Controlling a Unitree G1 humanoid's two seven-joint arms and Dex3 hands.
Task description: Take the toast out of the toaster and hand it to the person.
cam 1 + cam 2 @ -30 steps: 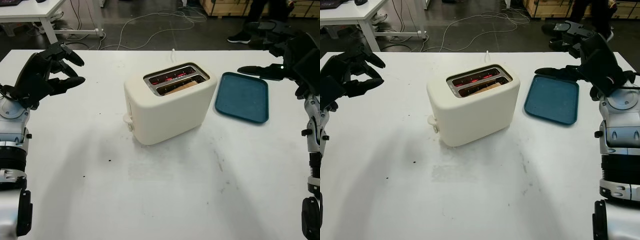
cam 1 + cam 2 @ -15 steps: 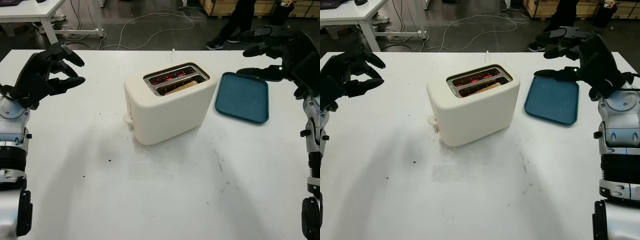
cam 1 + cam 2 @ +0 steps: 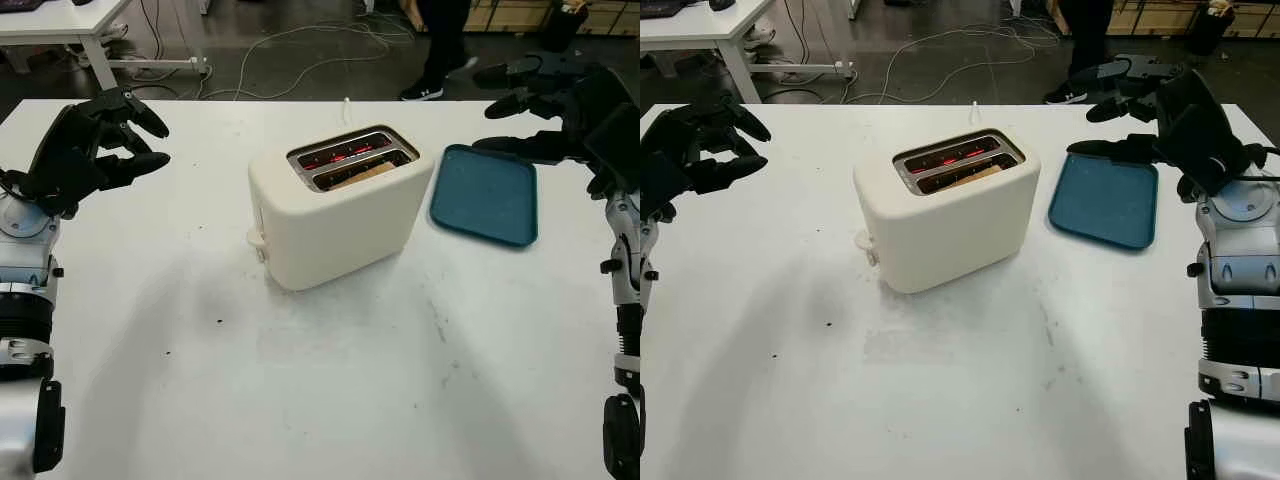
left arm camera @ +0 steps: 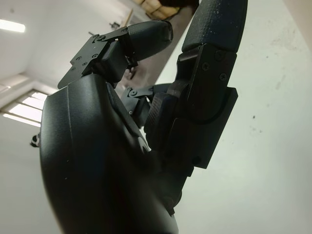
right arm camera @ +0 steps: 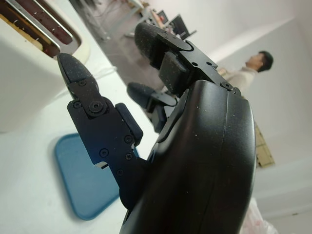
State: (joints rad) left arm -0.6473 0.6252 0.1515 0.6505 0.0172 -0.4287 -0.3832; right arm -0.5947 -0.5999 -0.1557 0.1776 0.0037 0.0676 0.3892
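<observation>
A cream two-slot toaster (image 3: 335, 215) stands mid-table, its elements glowing red. A brown slice of toast (image 3: 362, 175) sits low in the nearer slot. My left hand (image 3: 95, 140) hovers open above the table's far left, well apart from the toaster. My right hand (image 3: 555, 110) hovers open at the far right, above the far edge of a blue tray (image 3: 485, 195). In the right wrist view the toaster (image 5: 34, 63) and the blue tray (image 5: 83, 180) lie beyond the fingers (image 5: 97, 126). A person (image 3: 440, 45) walks on the floor behind the table.
The white table (image 3: 330, 390) has bare room in front of the toaster. Cables (image 3: 290, 50) lie on the floor behind, with another white table (image 3: 60, 25) at the back left and wooden crates (image 3: 520, 15) at the back right.
The person behind the table has walked to the left. My right hand has drifted slightly; the left hand and toaster have not moved.
</observation>
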